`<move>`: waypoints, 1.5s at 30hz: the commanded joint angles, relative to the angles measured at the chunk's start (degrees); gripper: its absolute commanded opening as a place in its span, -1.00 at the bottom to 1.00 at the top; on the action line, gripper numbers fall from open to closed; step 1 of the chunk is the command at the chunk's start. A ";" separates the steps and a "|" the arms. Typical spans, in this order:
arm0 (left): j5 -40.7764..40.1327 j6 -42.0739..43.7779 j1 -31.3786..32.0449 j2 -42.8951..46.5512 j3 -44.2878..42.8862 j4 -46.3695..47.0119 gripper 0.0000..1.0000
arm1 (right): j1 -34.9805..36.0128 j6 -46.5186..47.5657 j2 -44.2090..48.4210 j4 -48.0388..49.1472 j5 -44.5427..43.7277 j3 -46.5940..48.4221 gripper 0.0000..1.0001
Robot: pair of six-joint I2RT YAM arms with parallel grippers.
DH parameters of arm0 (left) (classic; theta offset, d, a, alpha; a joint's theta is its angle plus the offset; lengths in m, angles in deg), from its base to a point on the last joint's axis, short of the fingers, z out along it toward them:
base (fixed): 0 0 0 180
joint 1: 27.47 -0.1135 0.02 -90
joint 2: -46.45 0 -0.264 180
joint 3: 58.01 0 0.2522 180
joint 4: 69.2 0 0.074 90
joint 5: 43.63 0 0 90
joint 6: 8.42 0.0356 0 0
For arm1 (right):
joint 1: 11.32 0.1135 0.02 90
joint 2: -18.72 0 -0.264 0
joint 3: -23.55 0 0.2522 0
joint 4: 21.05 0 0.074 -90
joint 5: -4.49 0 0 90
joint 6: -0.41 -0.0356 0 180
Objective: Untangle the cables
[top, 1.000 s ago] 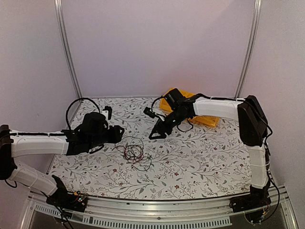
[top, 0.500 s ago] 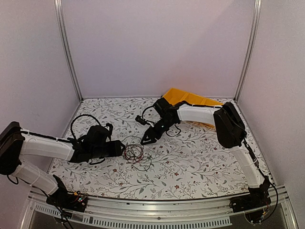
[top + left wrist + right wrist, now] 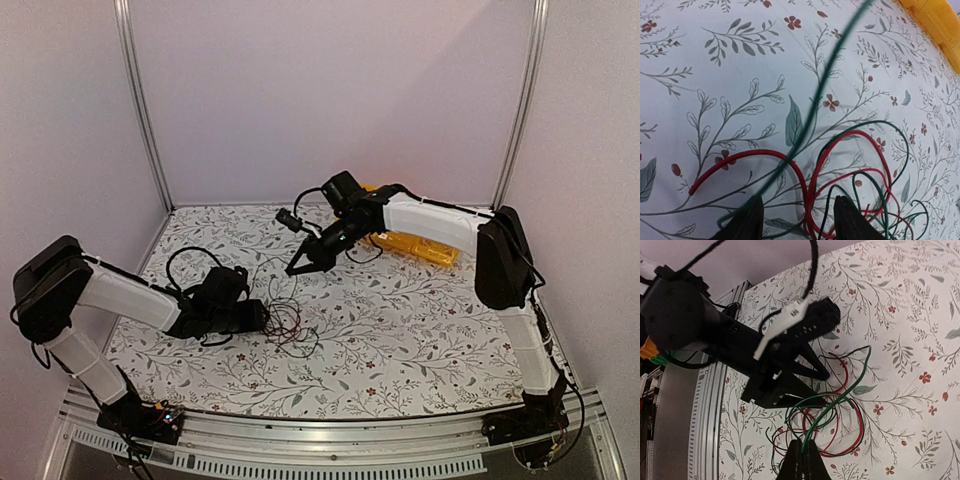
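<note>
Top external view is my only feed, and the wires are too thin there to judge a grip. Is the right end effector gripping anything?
Observer: Yes. The right wrist view shows the right end effector shut on a green wire that runs back into the cable tangle.
Operator: And the left end effector, is it closed too?
Observer: No. The left wrist view shows the left end effector open, with red loops of the tangle lying between its fingers.
</note>
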 commanded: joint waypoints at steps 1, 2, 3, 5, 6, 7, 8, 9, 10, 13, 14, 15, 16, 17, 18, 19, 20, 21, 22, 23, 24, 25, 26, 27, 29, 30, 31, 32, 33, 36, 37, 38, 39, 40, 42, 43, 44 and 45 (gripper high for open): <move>-0.72 0.60 0.06 -3.08 -3.23 2.23 -0.03 | -0.03 1.69 12.92 1.71 3.69 2.14 -1.00; -0.87 0.73 0.06 -3.84 -3.69 2.19 -0.05 | -0.02 1.99 13.97 1.76 4.06 2.30 -1.00; -1.12 0.71 -0.02 -4.71 -4.30 1.96 -0.06 | -0.02 2.19 15.29 1.73 4.29 2.57 -1.00; -1.53 0.86 -0.03 -6.21 -5.25 1.48 -0.09 | -0.01 2.97 17.62 1.20 5.10 3.62 -1.00; -1.55 0.80 -0.06 -6.88 -5.61 1.27 -0.10 | -0.06 3.36 18.42 0.81 5.30 4.32 -1.00; -1.53 0.83 -0.06 -7.44 -5.89 1.18 -0.12 | -0.06 3.93 19.61 0.57 5.44 5.13 -1.00; -1.54 0.93 -0.14 -7.92 -6.13 1.17 -0.13 | -0.10 4.58 21.18 0.46 5.49 6.24 -1.00; -1.55 0.97 -0.19 -8.31 -6.35 1.11 -0.13 | -0.10 5.06 22.21 0.45 5.58 7.06 -1.00; -1.46 0.98 -0.28 -8.69 -6.42 1.18 -0.14 | -0.10 5.68 23.68 0.62 5.62 7.78 -1.00; -1.19 1.26 -0.57 -9.60 -6.57 1.30 -0.14 | -0.53 8.15 27.57 0.07 4.75 13.28 -1.00; -1.23 1.34 -0.64 -9.78 -6.59 1.30 -0.15 | -1.00 8.26 27.63 -0.70 4.99 16.04 -1.00; -1.32 1.45 -0.69 -9.89 -6.64 1.28 -0.15 | -1.69 8.30 28.07 -0.91 5.00 17.52 -1.00; -1.39 1.53 -0.77 -10.05 -6.62 1.34 -0.16 | -2.08 8.58 28.42 -1.49 4.78 19.04 -1.00; -1.31 1.51 -0.83 -10.15 -6.55 1.34 -0.16 | -2.98 9.32 28.73 -2.18 4.40 20.32 -1.00; -1.21 1.54 -0.94 -10.26 -6.54 1.35 -0.16 | -3.86 10.54 29.11 -2.65 3.85 21.17 -1.00; -1.08 1.59 -0.99 -10.37 -6.51 1.20 -0.16 | -5.18 11.07 29.34 -2.83 3.63 21.84 -1.00; -1.02 1.76 -0.96 -10.45 -6.50 1.06 -0.16 | -6.64 11.33 29.74 -2.71 3.71 22.35 -1.00; -1.03 1.81 -0.99 -10.52 -6.59 0.86 -0.16 | -8.50 11.29 30.09 -2.31 4.08 22.73 -1.00; -0.99 1.88 -1.03 -10.55 -6.57 0.64 -0.16 | -10.40 10.80 30.76 -1.91 4.49 22.90 -1.00; -1.03 1.97 -1.05 -10.56 -6.51 0.44 -0.16 | -12.45 10.37 31.27 -1.29 5.25 23.00 -1.00; -1.15 2.03 -1.08 -10.47 -6.43 0.31 -0.16 | -14.79 9.56 31.90 -0.56 6.33 23.08 -1.00; -1.27 2.06 -1.03 -10.46 -6.42 0.25 -0.16 | -16.95 8.74 32.63 0.30 7.86 23.10 -1.00; -1.43 2.10 -1.06 -10.51 -6.37 0.16 -0.15 | -19.30 7.26 33.12 1.06 8.93 23.17 -1.00; -1.47 2.09 -1.07 -10.59 -6.33 0.06 -0.16 | -21.40 6.32 33.74 1.64 9.65 23.37 -1.00; -1.57 2.18 -1.07 -10.78 -6.43 -0.18 -0.16 | -25.04 4.62 34.79 2.86 10.56 23.54 -1.00; -1.59 2.19 -1.04 -10.73 -6.54 -0.34 -0.15 | -26.34 4.12 35.11 3.13 10.62 23.42 -1.00; -1.73 2.22 -1.03 -10.73 -6.65 -0.52 -0.16 | -27.32 3.78 35.41 3.20 10.47 23.18 -1.00; -1.83 2.31 -1.09 -10.56 -6.80 -0.69 -0.16 | -28.18 3.73 35.79 3.25 10.32 22.81 -1.00; -1.92 2.42 -1.04 -10.29 -6.92 -0.95 -0.16 | -28.76 3.72 35.97 3.36 10.15 22.45 -1.00; -2.06 3.04 -1.04 -8.68 -7.03 -1.11 -0.15 | -30.01 3.71 36.64 4.08 8.55 20.82 -1.00; -1.90 3.73 -1.00 -7.60 -6.98 -0.86 -0.15 | -30.35 3.72 36.91 4.41 7.86 20.10 -1.00; -1.60 4.26 -1.07 -6.80 -6.83 -0.52 -0.15 | -30.55 3.72 36.95 4.77 7.28 19.33 -1.00; -1.21 4.95 -1.06 -6.12 -6.71 -0.18 -0.15 | -30.84 3.80 37.25 5.33 6.47 18.27 -1.00; -0.69 5.78 -1.08 -4.69 -6.54 0.30 -0.14 | -31.10 3.76 37.46 5.80 5.51 17.26 -1.00; 0.59 7.45 -0.90 -2.21 -6.16 1.26 -0.12 | -31.70 3.79 38.03 7.08 3.02 15.13 -1.00; 1.13 8.16 -0.91 -0.88 -6.00 1.65 -0.11 | -31.94 3.89 38.34 7.70 1.78 14.10 -1.00; 1.69 9.00 -0.83 0.71 -5.79 2.10 -0.09 | -32.26 3.90 38.65 8.51 0.45 12.92 -1.00; 2.08 9.73 -0.75 2.23 -5.45 2.54 -0.06 | -32.57 3.90 38.91 9.21 -1.46 11.97 -1.00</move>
